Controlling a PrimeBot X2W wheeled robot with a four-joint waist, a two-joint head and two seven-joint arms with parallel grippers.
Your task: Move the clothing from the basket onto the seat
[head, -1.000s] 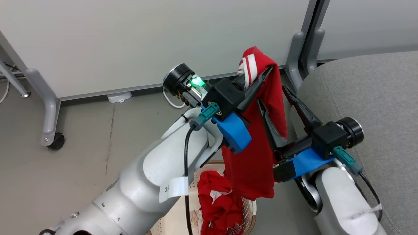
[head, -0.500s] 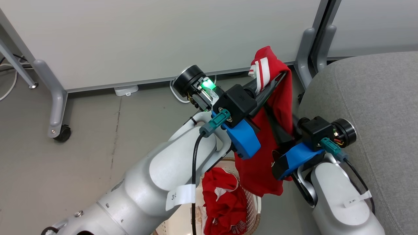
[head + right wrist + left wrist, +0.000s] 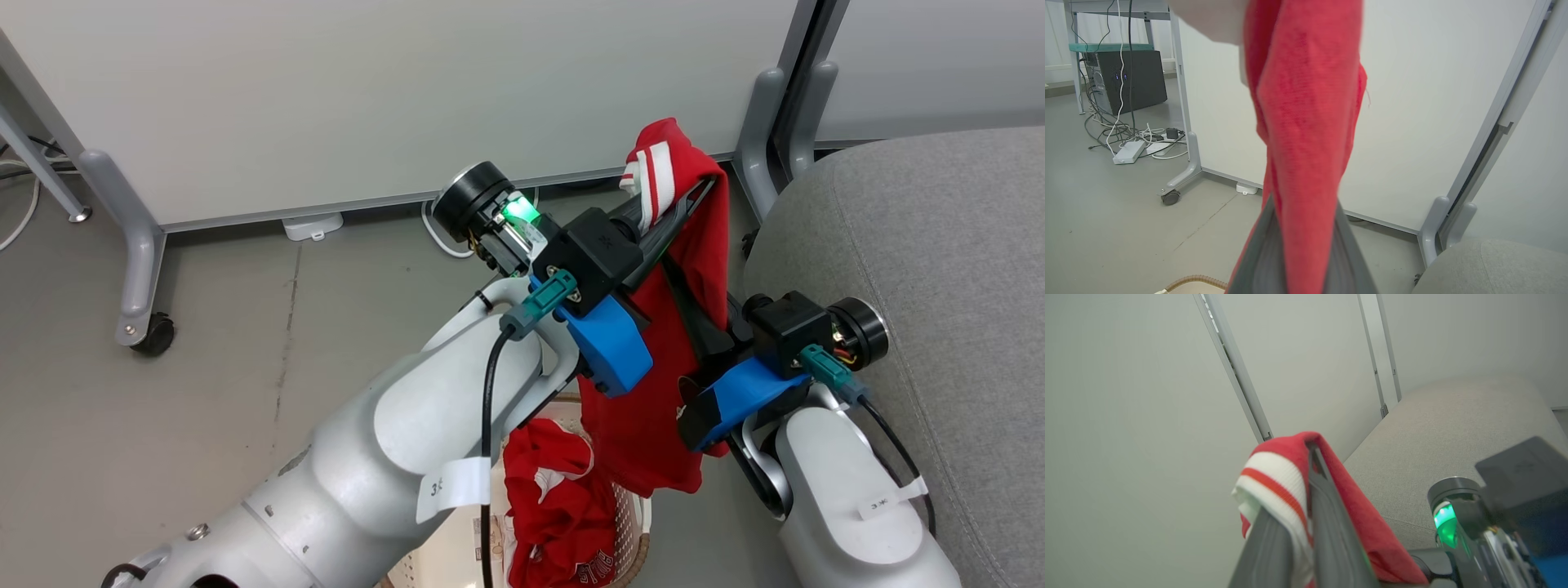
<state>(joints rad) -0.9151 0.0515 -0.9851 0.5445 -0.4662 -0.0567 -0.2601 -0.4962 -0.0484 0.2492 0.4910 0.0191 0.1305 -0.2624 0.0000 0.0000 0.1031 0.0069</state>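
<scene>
Holding a red top (image 3: 645,392) between both arms, I have my left pincer (image 3: 690,196) pressed together on its white-striped cuff at the high end. My right pincer (image 3: 1304,208) is closed on a fold lower down, and the right wrist view shows red cloth squeezed between its two fingers. In the head view the top hangs long and narrow, its long axis running from about 1 o'clock at the cuff to 7 o'clock at the hem. The hem ends near the rim of the basket (image 3: 633,523); whether it touches I cannot tell. The other red top (image 3: 555,506) lies crumpled in that basket, at 6 o'clock from my pincers. The seat (image 3: 939,245) lies at 3 o'clock from the hanging top, just beside my right wrist, so my right arm is the nearer one and my left would have to reach across. I judge the coming move to be the opening of my left pincer. In any carry to the seat, the hem would need lifting clear of the seat's rounded edge, or the cloth may drag and slide off.
</scene>
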